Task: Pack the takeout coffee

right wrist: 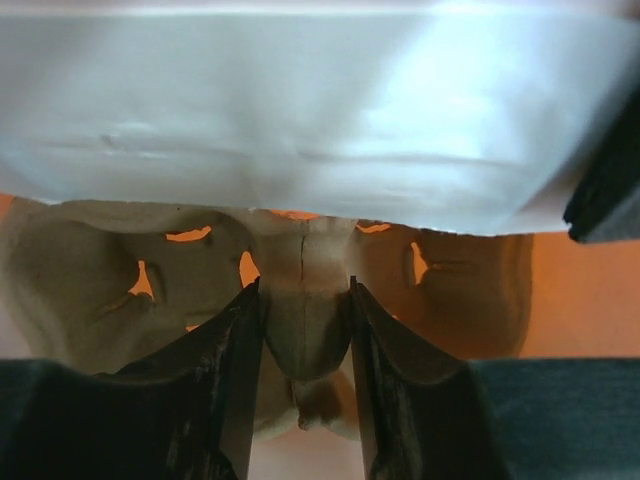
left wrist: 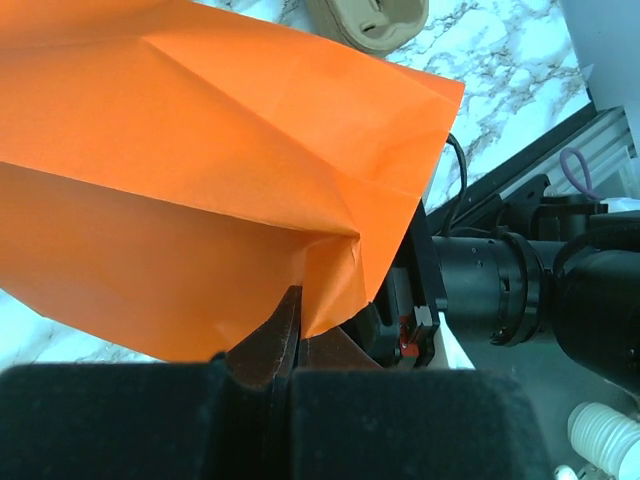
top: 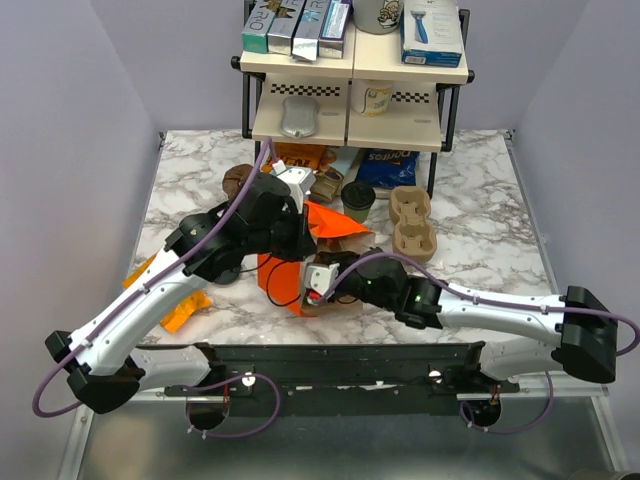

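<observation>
The takeout coffee [top: 357,198], olive-green with a black lid, stands upright on the marble table behind the arms, untouched. My left gripper [top: 300,238] is shut on the edge of an orange paper bag [top: 325,222]. The left wrist view shows its jaws [left wrist: 293,318] pinching the bag's rim [left wrist: 200,150]. My right gripper [top: 318,283] is at the bag's mouth. In the right wrist view it [right wrist: 303,290] is partly open around the middle ridge of a brown pulp cup carrier [right wrist: 90,270], with orange bag behind it.
One more pulp cup carrier lies to the right of the coffee; it shows in the left wrist view [left wrist: 365,20]. A blue chip bag [top: 388,168] and a shelf rack [top: 350,90] stand at the back. More orange paper [top: 185,305] lies under the left arm.
</observation>
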Motion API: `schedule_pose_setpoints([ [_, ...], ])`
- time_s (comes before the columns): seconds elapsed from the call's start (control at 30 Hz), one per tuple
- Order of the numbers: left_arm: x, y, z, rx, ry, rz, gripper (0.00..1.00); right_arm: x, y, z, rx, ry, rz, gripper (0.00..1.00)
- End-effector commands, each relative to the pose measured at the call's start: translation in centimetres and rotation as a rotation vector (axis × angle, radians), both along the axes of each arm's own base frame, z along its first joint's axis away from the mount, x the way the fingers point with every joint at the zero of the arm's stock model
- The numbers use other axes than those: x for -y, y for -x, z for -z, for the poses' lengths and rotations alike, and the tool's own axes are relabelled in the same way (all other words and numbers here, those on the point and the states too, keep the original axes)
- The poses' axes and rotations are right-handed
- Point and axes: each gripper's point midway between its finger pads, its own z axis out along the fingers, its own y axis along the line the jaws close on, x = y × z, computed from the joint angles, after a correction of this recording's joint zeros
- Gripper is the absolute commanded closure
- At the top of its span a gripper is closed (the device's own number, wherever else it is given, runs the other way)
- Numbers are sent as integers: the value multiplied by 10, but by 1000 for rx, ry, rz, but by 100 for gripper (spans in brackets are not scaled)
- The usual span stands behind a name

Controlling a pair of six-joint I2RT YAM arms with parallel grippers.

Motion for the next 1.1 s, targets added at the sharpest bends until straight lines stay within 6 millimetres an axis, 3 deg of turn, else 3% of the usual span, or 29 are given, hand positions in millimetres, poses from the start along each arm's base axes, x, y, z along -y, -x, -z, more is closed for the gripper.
schedule_pose_setpoints([
  [0.0,1,12,-18,-1,73,26,100,-4,13,-26,-121,-57,-13,46],
  [0.07,-1,10,-17,-7,63,6,100,-4,21,-31,-167,-65,-36,35],
  [0.1,-1,10,-18,-8,66,2,100,-2,25,-40,-174,-97,-42,7],
  [0.13,-2,10,-19,-7,70,-7,100,-2,28,-43,-180,-110,-56,0],
  [0.3,-6,8,-22,1,73,-33,100,7,41,-58,-215,-140,-84,0],
  [0.43,-7,6,-15,-16,59,-46,100,15,45,-80,-242,-197,-73,0],
  [0.63,-4,6,-12,-23,54,-25,100,27,72,-127,-264,-341,-170,0],
  [0.8,-3,14,2,-41,22,39,100,44,90,-165,-269,-496,-228,0],
  [0.83,-4,14,5,-44,10,44,100,51,91,-186,-246,-581,-230,0],
  [0.87,-4,15,8,-45,1,50,100,55,93,-194,-245,-617,-232,0],
  [1.0,-6,19,12,-49,19,54,100,71,88,-213,-341,-775,-149,0],
  [1.07,-12,16,13,-39,21,0,100,86,63,-210,-470,-902,74,0],
])
